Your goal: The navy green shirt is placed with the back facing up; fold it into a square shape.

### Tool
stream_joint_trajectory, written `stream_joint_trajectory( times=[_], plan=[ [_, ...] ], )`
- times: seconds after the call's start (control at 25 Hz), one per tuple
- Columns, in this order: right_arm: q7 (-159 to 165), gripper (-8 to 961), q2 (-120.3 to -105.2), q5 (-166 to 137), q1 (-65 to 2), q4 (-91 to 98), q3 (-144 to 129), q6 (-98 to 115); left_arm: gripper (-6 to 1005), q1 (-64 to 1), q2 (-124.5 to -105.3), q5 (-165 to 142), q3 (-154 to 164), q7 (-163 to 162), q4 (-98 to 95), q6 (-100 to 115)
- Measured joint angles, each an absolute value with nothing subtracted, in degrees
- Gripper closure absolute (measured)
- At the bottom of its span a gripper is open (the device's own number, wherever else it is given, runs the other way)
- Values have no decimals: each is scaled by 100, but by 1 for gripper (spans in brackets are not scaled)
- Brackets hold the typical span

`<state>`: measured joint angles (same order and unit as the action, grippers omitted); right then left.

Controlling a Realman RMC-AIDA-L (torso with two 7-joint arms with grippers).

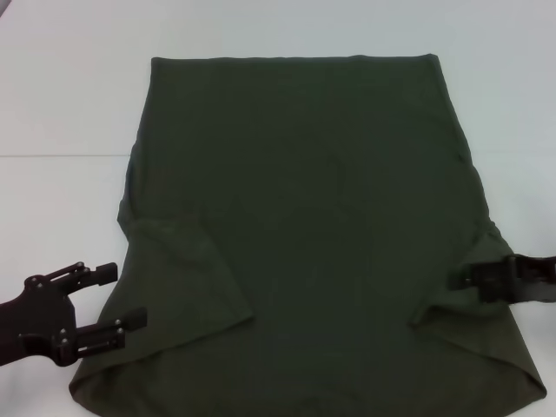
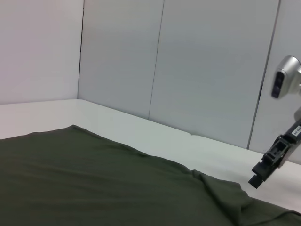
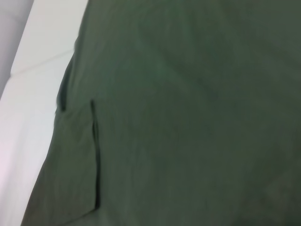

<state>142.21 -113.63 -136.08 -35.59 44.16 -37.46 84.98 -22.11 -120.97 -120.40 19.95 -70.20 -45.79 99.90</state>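
Lying flat on the white table (image 1: pixel 69 104), the navy green shirt (image 1: pixel 304 217) is spreading across the middle of my workspace, both short sleeves folded inward over its body. My left gripper (image 1: pixel 111 300) is hovering just off the shirt's near left edge, its two fingers spread wide and holding nothing. My right gripper (image 1: pixel 460 280) is reaching in over the shirt's right edge at the folded sleeve; whether it is pinching cloth I cannot tell.
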Motion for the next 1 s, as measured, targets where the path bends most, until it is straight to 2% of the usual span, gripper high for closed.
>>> stream_joint_trajectory(
  times=[0.36, 0.56, 0.76, 1.0],
  plan=[
    [14019, 169, -11285, -12805, -2684, 4077, -2629, 8560, 176, -2232, -12145, -11885, 1995, -7022, -4579, 9986],
    [13758, 163, -11114, -12083, -2217, 3278, -1987, 8586, 176, -2273, -12146, -11780, 1995, -7021, -4579, 9959],
    [13781, 163, -10986, -11838, -2143, 2712, -1864, 8509, 176, -2288, -12143, -11669, 1995, -7020, -4579, 9931],
    [14005, 163, -11021, -11842, -2152, 2666, -1749, 7971, 176, -2302, -12149, -11627, 1995, -6986, -4530, 9758]
  ],
)
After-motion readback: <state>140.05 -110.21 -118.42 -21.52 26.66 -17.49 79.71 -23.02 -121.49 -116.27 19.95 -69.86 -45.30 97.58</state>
